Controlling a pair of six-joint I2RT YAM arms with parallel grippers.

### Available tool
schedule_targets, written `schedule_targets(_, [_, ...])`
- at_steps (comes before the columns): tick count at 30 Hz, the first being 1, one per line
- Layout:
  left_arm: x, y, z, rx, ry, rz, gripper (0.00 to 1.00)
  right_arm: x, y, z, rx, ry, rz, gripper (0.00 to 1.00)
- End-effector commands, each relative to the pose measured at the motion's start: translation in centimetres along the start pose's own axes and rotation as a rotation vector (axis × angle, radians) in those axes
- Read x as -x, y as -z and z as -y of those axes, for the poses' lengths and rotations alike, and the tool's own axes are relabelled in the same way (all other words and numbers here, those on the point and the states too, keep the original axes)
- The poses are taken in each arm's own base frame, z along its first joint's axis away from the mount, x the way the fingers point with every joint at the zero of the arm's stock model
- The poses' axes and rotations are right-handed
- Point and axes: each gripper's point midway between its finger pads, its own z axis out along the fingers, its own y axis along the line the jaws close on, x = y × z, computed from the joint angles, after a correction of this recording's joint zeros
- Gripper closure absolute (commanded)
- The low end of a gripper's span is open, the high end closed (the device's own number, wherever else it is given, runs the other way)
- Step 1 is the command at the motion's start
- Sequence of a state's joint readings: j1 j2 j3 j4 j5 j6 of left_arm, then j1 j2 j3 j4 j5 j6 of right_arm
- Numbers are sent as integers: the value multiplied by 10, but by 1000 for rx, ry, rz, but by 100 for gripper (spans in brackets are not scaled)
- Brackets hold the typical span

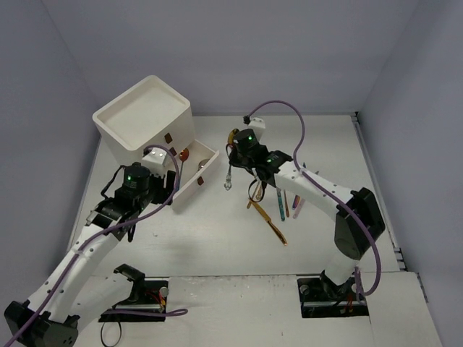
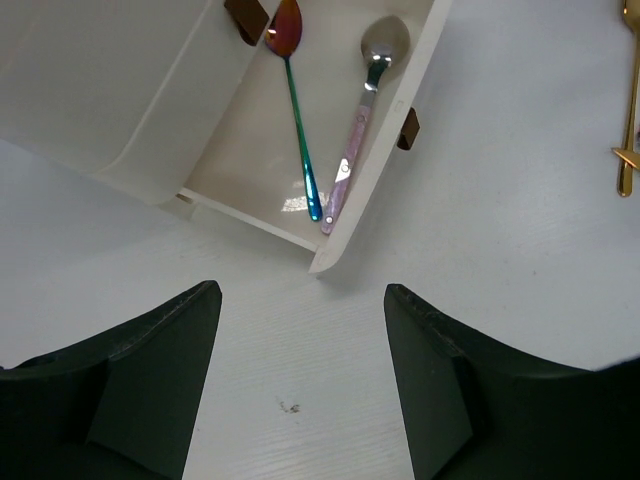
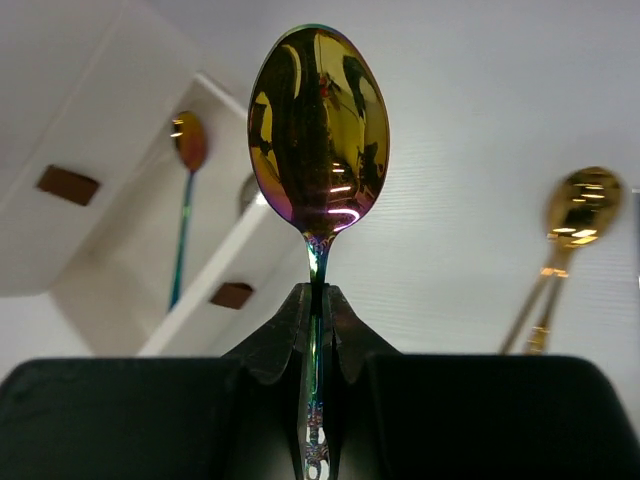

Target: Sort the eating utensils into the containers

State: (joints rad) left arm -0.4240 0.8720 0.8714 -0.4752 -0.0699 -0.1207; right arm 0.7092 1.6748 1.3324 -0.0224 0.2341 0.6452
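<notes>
the right gripper (image 3: 317, 300) has its fingers pressed together on the neck of a rainbow-tinted spoon (image 3: 318, 130), bowl up in the right wrist view, mirror gold with a purple and green rim; the handle below the pinch shows as a strip between the dark fingers. from the top camera that spoon (image 1: 228, 181) hangs in the air just right of the open drawer (image 1: 206, 170), its bowl hard to separate from the wrist and cable around it. the drawer is the lowest one of the white cabinet (image 1: 145, 116) and is pulled out; the other drawers show only as small brown handles, and whether they are fully closed cannot be told. in the left wrist view the drawer's front wall (image 2: 370, 190) holds a teal-handled spoon (image 2: 297, 120) and a pink-handled spoon (image 2: 360, 130) lying side by side, tips nearly touching; the first one's bowl is cut off by the top edge. the left gripper (image 2: 300, 390) is spread wide, holding nothing, above the bare table (image 2: 520, 260) just before the drawer. a gold utensil (image 2: 628, 130) is clipped by the right edge, its kind unclear. the remaining utensils (image 1: 278, 206) lie spread out, mostly side by side, near the right arm, partly covered by it.
</notes>
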Motion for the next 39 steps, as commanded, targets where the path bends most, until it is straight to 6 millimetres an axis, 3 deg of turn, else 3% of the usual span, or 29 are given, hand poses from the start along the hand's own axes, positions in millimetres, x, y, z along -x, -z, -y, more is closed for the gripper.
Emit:
schedule_targets(1, [31, 16, -18, 90, 50, 152, 37, 28, -9, -79, 186, -166, 93, 100])
schedule_targets(3, [32, 20, -25, 124, 56, 170, 37, 37, -13, -101, 222, -207, 109, 100])
schedule_targets(10, [32, 28, -36, 179, 65, 191, 36, 20, -53, -145, 249, -302, 93, 100])
schedule_targets(16, [31, 27, -37, 188, 62, 186, 36, 11, -81, -167, 271, -329, 81, 84])
schedule_targets(18, [31, 27, -37, 186, 60, 185, 36, 8, -84, -173, 292, -311, 68, 66])
schedule_targets(20, [32, 28, -36, 184, 58, 186, 36, 14, -78, -172, 294, -266, 85, 58])
schedule_targets(23, [32, 27, -35, 177, 58, 186, 36, 22, -61, -151, 248, -193, 123, 48])
schedule_targets(25, [32, 26, -35, 174, 57, 184, 36, 19, -59, -121, 165, -119, 145, 47])
schedule_targets(27, [31, 26, -34, 171, 58, 178, 36, 35, -42, -100, 113, -59, 180, 46])
schedule_targets(30, [31, 25, -33, 164, 56, 171, 36, 31, -31, -52, -32, 16, 172, 47])
schedule_targets(33, [31, 24, -31, 159, 58, 168, 36, 22, -25, -7, -143, 70, 120, 50])
schedule_targets(37, [30, 23, -31, 155, 57, 162, 36, -16, -27, 45, -240, 90, 8, 54])
schedule_targets(39, [29, 22, -30, 154, 56, 159, 36, -29, -29, 61, -263, 76, -30, 55])
